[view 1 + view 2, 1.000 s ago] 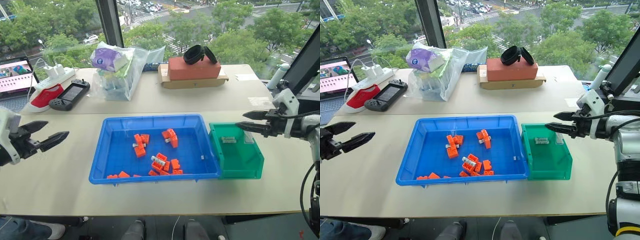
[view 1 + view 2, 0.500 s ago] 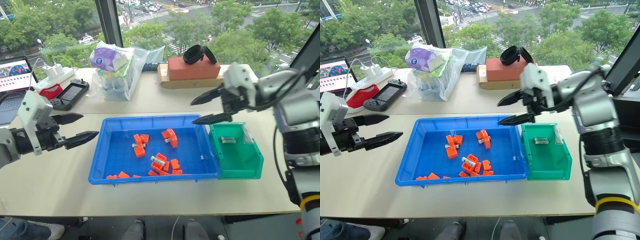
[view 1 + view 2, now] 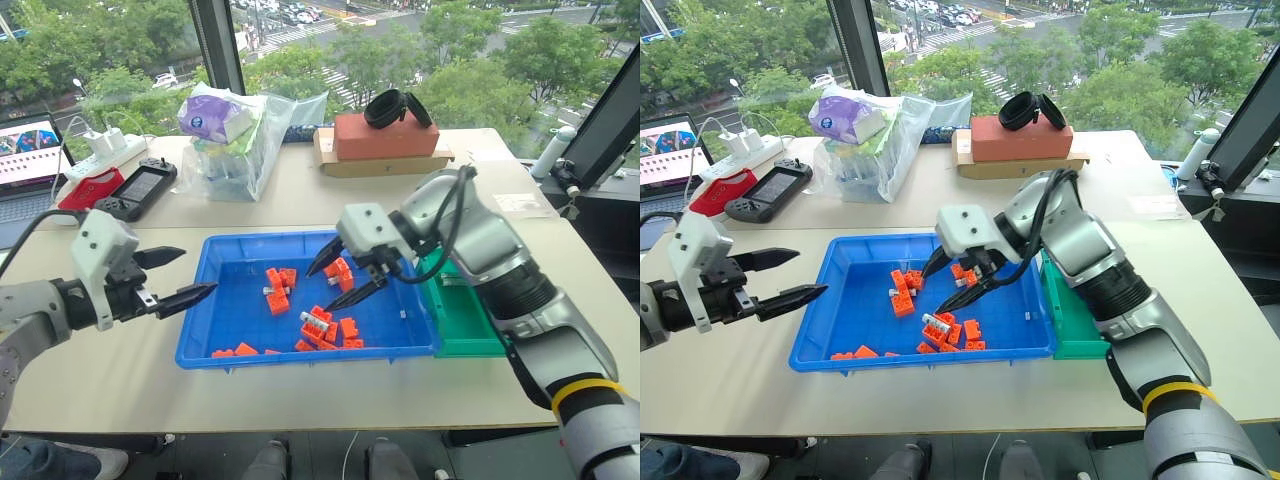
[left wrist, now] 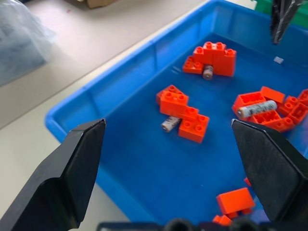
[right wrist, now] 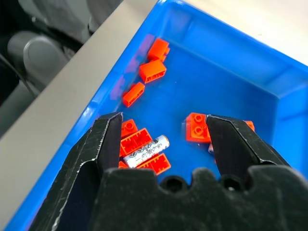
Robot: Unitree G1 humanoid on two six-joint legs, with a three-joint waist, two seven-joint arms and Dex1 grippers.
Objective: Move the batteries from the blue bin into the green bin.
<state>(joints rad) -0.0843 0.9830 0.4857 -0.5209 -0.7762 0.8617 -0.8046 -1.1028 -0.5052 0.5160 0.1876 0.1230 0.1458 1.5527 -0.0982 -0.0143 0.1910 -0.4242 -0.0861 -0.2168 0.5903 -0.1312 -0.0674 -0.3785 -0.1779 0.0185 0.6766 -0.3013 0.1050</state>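
Right gripper (image 3: 338, 278) spread and empty above blue bin (image 3: 225, 252) centre, lined up over a battery (image 5: 145, 148) among blocks (image 3: 278, 298). Left gripper (image 3: 176, 275) also spread, outside the left rim. Green bin (image 3: 470, 335) at right edge.

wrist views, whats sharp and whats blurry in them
Left wrist view: the batteries and orange blocks in the blue bin are fairly crisp, while the plastic bag is soft. Right wrist view: the battery is sharp, the dark floor area beyond the table blurred.
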